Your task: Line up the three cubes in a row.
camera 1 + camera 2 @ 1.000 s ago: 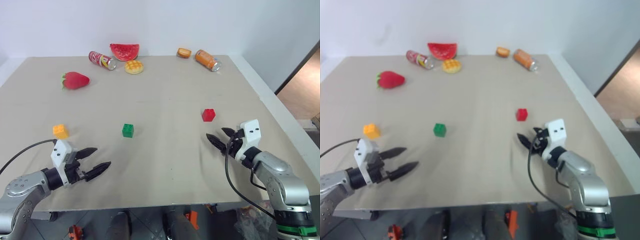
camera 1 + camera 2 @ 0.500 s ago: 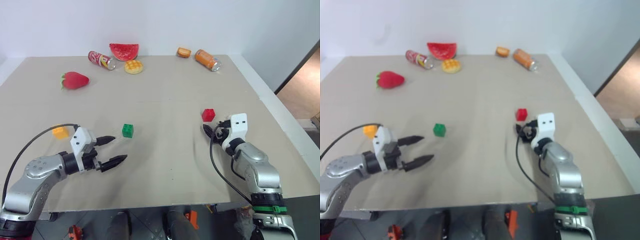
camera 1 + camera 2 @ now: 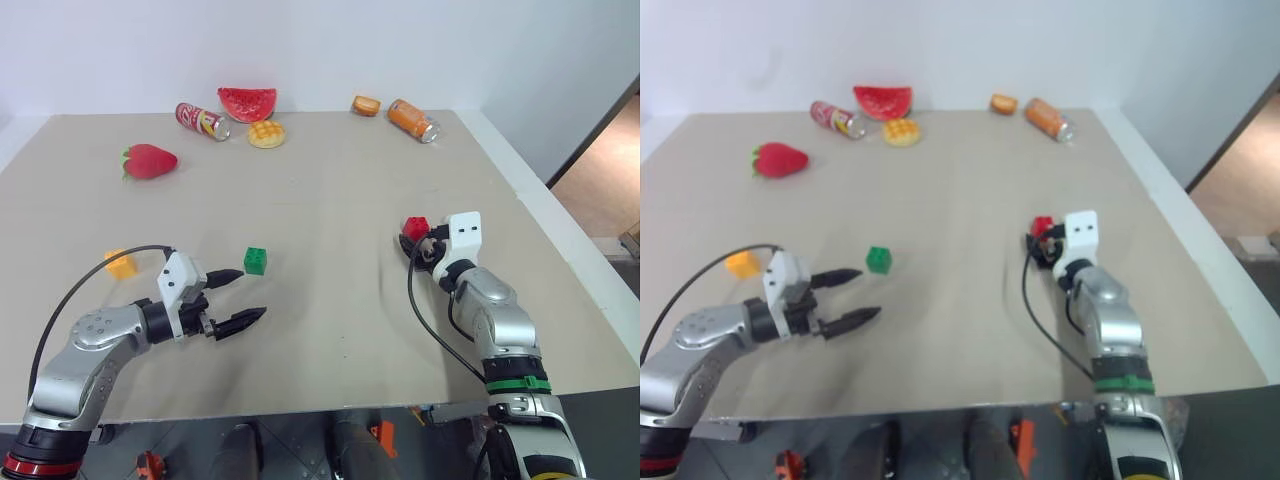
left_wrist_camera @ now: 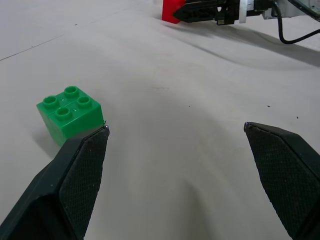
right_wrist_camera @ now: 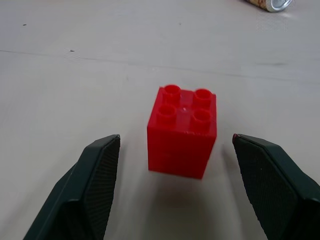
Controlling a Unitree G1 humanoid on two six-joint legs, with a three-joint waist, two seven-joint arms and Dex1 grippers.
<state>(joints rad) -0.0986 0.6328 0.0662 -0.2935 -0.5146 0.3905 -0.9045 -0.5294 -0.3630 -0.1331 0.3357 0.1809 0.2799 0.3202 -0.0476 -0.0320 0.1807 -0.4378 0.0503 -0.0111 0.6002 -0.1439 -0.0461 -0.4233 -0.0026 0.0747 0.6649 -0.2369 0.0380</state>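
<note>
Table (image 3: 330,190) open between green cube (image 3: 256,261), red cube (image 3: 416,227).

Beige table (image 3: 330,200) is carrying all of it. Red brick (image 3: 416,227), green brick (image 3: 256,261) and orange-yellow brick (image 3: 121,263) are sitting well apart across the near half. Strawberry (image 3: 150,160) is lying farther back on the left, and two cans (image 3: 203,120) (image 3: 414,119), a watermelon slice (image 3: 248,102), a waffle toy (image 3: 267,134) and a small bun (image 3: 366,105) are lining the far edge.
</note>
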